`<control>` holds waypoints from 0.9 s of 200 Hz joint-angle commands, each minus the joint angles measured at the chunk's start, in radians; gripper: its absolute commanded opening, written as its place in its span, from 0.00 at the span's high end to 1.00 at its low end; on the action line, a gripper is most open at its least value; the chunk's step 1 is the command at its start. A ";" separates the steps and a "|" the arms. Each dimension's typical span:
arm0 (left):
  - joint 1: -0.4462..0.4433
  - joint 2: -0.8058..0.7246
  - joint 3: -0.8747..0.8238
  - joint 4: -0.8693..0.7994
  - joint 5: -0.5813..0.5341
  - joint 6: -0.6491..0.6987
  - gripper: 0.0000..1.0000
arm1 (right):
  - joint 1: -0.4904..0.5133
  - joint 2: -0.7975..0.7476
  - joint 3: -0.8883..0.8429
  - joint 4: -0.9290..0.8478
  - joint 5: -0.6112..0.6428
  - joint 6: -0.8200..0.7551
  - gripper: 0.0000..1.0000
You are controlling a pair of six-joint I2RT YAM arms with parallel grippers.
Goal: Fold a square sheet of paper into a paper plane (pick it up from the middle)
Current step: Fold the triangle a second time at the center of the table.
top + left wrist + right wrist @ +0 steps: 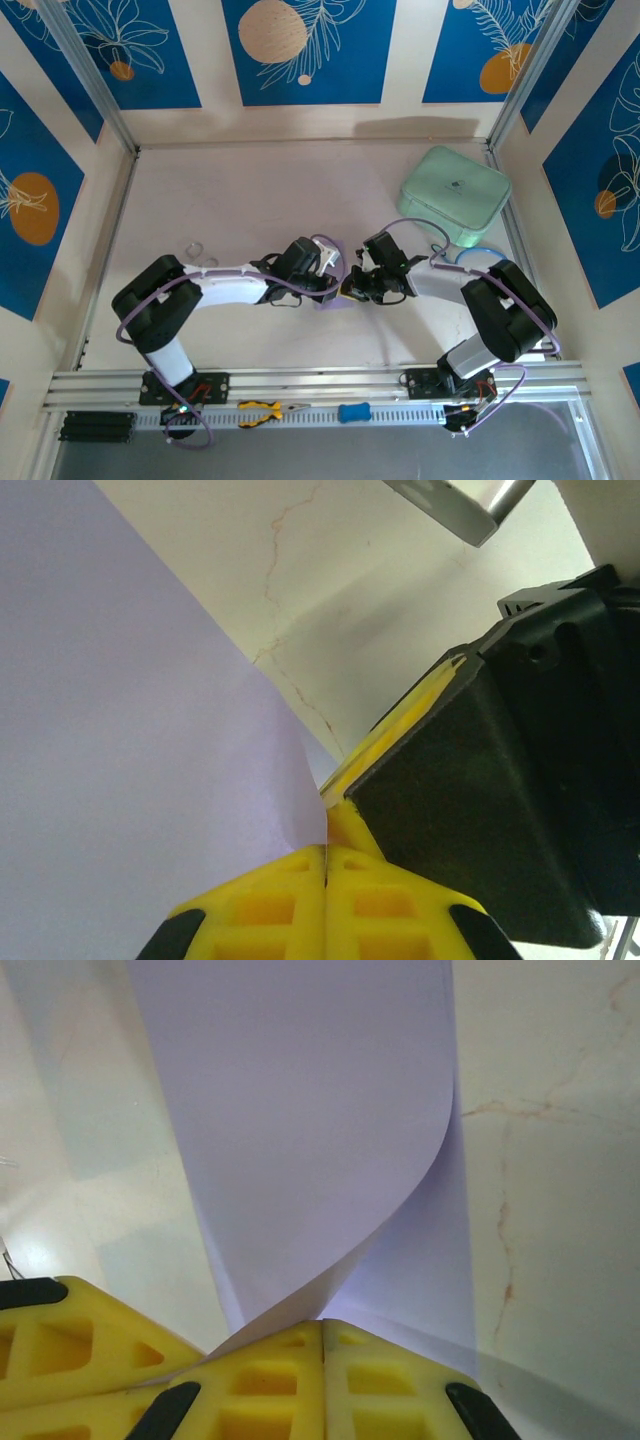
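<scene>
Square sheet of paper (300, 1110): pale lavender, caught between the two grippers near the middle of the table, closer to the front edge than the back; from above, a small sliver of the sheet (333, 297) peeks out beneath the wrists.
Sheet's shape: in the right wrist view it rises from the fingers as a smooth curl, one layer bowing over another behind it (no sharp crease can be made out). In the left wrist view the sheet (120, 740) is a flat plane across the left half, its edge running down into the finger seam.
Left gripper (326, 858): yellow fingers pressed together, with the sheet's edge pinched in the seam between them.
Right gripper (322, 1335): yellow fingers likewise pressed together, the base of the curl nipped between them.
Grippers to each other: tip to tip, just beside one another. The right one's black body and a yellow finger crowd the right side of the left wrist view.
Table (230, 200): pale, with thin brownish vein lines.
Mint-green case (455, 195): rounded, at the far right corner, well apart from the sheet.
Front rail (400, 380): yellow-handled pliers (262, 412) and a small blue item (353, 411) lie just in front of it.
</scene>
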 commanded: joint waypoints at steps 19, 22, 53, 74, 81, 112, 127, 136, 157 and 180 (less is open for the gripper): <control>0.015 -0.007 -0.010 0.023 0.002 -0.013 0.99 | 0.005 0.021 -0.047 0.035 -0.017 0.025 0.92; 0.015 -0.006 -0.010 0.024 0.002 -0.013 0.99 | 0.005 0.022 -0.048 0.036 -0.017 0.024 0.92; 0.017 -0.006 -0.013 0.024 0.001 -0.016 0.99 | 0.003 0.041 -0.049 0.040 -0.019 0.020 0.92; 0.020 -0.006 -0.014 0.024 0.000 -0.016 0.99 | 0.003 0.045 -0.045 0.039 -0.028 0.020 0.92; 0.020 -0.007 -0.015 0.024 0.001 -0.016 0.99 | 0.008 0.038 -0.044 0.043 -0.029 0.020 0.92; 0.022 -0.008 -0.018 0.027 0.001 -0.018 0.99 | -0.002 0.001 -0.040 0.049 -0.032 0.025 0.92; 0.022 -0.009 -0.018 0.028 0.003 -0.018 0.99 | -0.008 0.003 -0.043 0.064 -0.047 0.026 0.92; 0.022 -0.009 -0.019 0.028 0.002 -0.018 0.99 | -0.008 0.010 -0.046 0.085 -0.062 0.032 0.93; 0.021 -0.008 -0.020 0.030 0.004 -0.019 0.99 | -0.007 0.038 -0.050 0.131 -0.094 0.049 0.93; 0.022 -0.008 -0.020 0.031 0.003 -0.019 0.99 | -0.007 0.071 -0.051 0.139 -0.089 0.048 0.93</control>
